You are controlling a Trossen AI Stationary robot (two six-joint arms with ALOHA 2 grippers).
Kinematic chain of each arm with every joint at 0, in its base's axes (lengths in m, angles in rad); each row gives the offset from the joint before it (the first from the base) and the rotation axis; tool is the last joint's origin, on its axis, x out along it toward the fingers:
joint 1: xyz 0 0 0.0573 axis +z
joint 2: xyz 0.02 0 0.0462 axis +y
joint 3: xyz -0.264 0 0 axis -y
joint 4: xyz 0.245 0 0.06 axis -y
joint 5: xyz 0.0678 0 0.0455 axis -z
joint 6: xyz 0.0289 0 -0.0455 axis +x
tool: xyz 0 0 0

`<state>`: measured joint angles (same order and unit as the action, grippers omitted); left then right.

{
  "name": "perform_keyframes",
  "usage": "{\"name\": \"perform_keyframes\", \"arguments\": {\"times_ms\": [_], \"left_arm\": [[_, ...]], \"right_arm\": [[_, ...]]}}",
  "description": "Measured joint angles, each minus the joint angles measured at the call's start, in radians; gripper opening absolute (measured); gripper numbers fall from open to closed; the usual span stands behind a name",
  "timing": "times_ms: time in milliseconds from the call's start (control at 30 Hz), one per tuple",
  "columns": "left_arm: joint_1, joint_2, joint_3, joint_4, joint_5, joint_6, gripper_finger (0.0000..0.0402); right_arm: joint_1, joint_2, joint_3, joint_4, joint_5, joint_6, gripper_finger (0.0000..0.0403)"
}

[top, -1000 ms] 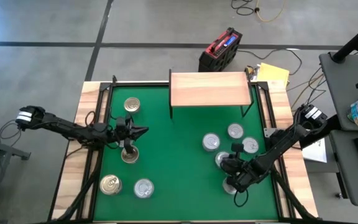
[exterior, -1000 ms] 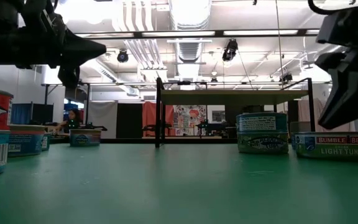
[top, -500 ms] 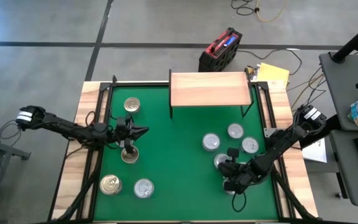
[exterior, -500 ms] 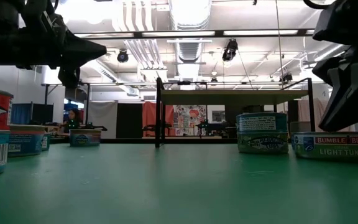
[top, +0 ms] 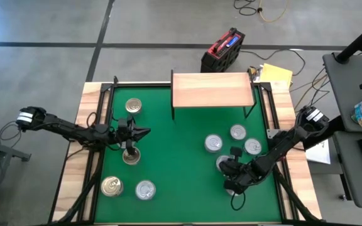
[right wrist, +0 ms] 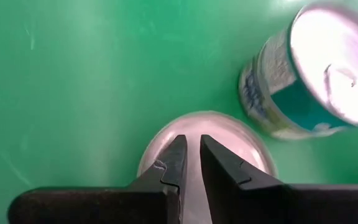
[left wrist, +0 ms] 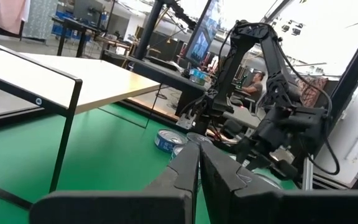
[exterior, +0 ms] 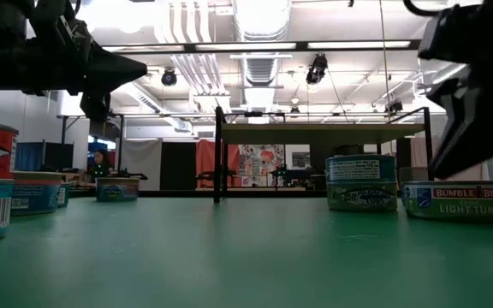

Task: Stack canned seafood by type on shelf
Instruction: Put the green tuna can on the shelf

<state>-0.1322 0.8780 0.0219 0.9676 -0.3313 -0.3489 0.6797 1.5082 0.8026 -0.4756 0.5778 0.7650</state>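
Several round cans stand on the green mat: on its left part [top: 132, 106], [top: 131, 157], [top: 112, 186], [top: 145, 189], and on its right part [top: 213, 143], [top: 237, 132], [top: 252, 146]. The light-wood shelf [top: 212, 90] stands on thin black legs at the far edge, with nothing on it. My right gripper [right wrist: 190, 142], shut, points steeply down over the silver lid of a can [right wrist: 247, 149] near the front right, beside a teal-labelled can [right wrist: 309, 74]. My left gripper [top: 144, 132], shut, hangs level above the left cans. My right gripper comes from above, slanting down, with its shut fingertips [right wrist: 178, 146] over the middle of the can's silver lid. Whether they touch the lid, I cannot tell. The can stands upright on the mat.
A wooden border [top: 93, 125] frames the mat. The mat's middle [top: 175, 157] is bare between the two groups of cans. In the low view a teal can [exterior: 362, 182] and a tuna can [exterior: 460, 199] stand in front of the shelf's legs [exterior: 219, 154].
My right gripper has rolled a little about its own line and edged toward the table's left, so it now hides more of the can below it. The tuna can near my right gripper has shifted slightly toward the front.
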Motion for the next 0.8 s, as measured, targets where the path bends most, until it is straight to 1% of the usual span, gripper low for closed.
{"name": "perform_keyframes", "arguments": {"times_ms": [267,367,433,533,667,733,800], "left_arm": [[0.000,0.003,0.000,0.006,0.000,0.000,0.0000],[0.000,0.005,0.000,0.009,0.000,0.000,0.0000],[0.000,0.006,0.000,0.019,0.000,-0.001,0.0000],[-0.012,0.020,0.017,0.022,0.000,0.000,0.0000],[-0.048,0.079,0.113,-0.042,0.002,0.059,0.0000],[-0.060,0.116,0.172,-0.098,0.001,0.104,0.0000],[-0.064,0.151,0.229,-0.146,0.001,0.144,0.0000]], "right_arm": [[0.000,-0.001,-0.001,0.090,-0.026,0.010,0.0038],[0.001,-0.001,0.000,0.099,-0.029,0.011,0.0038],[0.000,-0.002,0.015,0.075,-0.029,0.011,0.0038],[-0.007,-0.028,0.071,-0.061,-0.041,0.064,0.0038],[-0.063,-0.085,0.170,-0.328,-0.164,0.223,0.0038],[-0.087,-0.110,0.196,-0.398,-0.194,0.266,0.0038],[-0.110,-0.137,0.201,-0.430,-0.225,0.267,0.0038]]}}
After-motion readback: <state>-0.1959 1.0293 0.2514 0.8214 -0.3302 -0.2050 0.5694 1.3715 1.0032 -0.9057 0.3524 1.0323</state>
